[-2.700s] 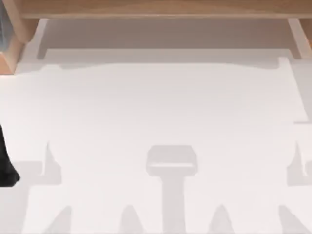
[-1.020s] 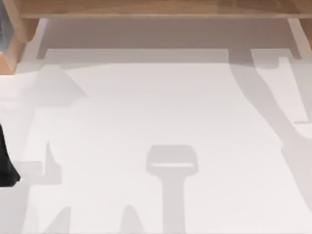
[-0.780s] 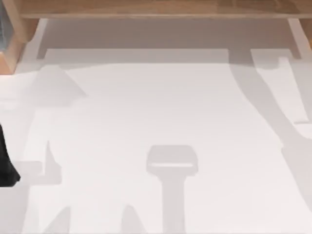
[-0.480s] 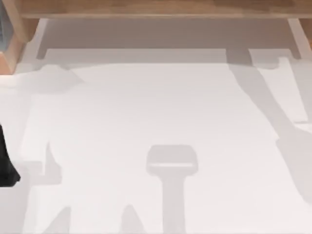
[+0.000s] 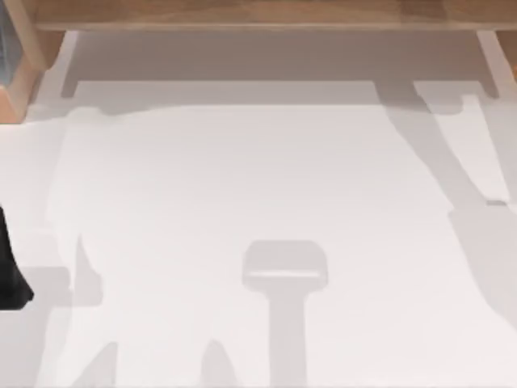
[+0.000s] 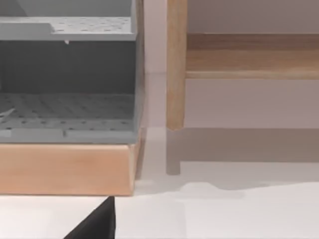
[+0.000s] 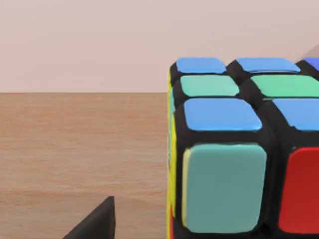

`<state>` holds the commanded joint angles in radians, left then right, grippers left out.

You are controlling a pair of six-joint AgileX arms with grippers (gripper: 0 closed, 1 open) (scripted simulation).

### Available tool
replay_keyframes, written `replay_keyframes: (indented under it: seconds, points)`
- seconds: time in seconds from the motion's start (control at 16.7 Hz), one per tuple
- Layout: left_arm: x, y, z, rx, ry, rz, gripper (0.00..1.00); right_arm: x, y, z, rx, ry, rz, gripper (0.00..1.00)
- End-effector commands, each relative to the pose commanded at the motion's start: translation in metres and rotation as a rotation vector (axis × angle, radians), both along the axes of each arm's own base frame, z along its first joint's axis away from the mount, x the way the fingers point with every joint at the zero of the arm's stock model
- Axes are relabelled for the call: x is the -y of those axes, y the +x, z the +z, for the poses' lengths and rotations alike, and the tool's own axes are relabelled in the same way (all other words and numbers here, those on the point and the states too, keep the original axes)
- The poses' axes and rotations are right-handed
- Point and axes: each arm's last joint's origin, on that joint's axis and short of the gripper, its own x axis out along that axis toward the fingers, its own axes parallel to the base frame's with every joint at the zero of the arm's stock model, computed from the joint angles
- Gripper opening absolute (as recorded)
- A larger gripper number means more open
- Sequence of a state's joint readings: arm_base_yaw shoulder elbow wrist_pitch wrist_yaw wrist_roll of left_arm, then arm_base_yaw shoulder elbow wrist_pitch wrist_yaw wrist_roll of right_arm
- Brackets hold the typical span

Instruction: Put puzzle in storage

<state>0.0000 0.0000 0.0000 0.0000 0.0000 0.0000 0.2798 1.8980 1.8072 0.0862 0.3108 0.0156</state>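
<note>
A: We start at the left of the top view. A dark shape [image 5: 10, 267] sits against the left edge of the white table [image 5: 258, 178]; we cannot tell which part of the rig it is.

B: Agreed. At the far left corner we note a wooden frame [image 5: 24, 65]. A wooden shelf [image 5: 258, 14] runs along the far side, left to right.

A: Grey shadows lie on the table. One long shadow [image 5: 460, 210] slants down the right side.

B: On to the left wrist view. We log the left gripper [image 6: 94, 226] as a dark tip low over the white table, near the storage. Wide or narrow, we cannot tell.

A: The grey storage rack [image 6: 65, 89] has two perforated levels, one above the other, and stands on a wooden base [image 6: 65, 167]. Just beside it rises a wooden post [image 6: 175, 74], and the shelf runs off from that.

B: Now the right wrist view. The puzzle cube [image 7: 229, 169] is very close, with blue, green and teal tiles, one red tile, and yellow along its side edge.

A: A wooden surface [image 7: 79, 149] lies behind and below it. The cube's underside is cut off, so we cannot say whether it rests there.

B: The right gripper [image 7: 94, 226] shows as a dark tip just beside the cube, apart from it. We cannot tell its opening, nor whether it holds the cube.
</note>
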Motion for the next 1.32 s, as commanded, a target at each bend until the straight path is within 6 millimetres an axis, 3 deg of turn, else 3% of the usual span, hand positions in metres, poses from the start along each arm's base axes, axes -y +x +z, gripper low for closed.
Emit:
replay_keyframes:
  seconds: [0.06,0.84,1.32]
  points:
    - [0.0,0.0,0.0,0.0,0.0,0.0,1.0,0.0,0.0,0.0,0.0,0.0,0.0,1.0]
    - [0.0,0.0,0.0,0.0,0.0,0.0,1.0,0.0,0.0,0.0,0.0,0.0,0.0,0.02]
    - [0.0,0.0,0.0,0.0,0.0,0.0,1.0,0.0,0.0,0.0,0.0,0.0,0.0,0.0]
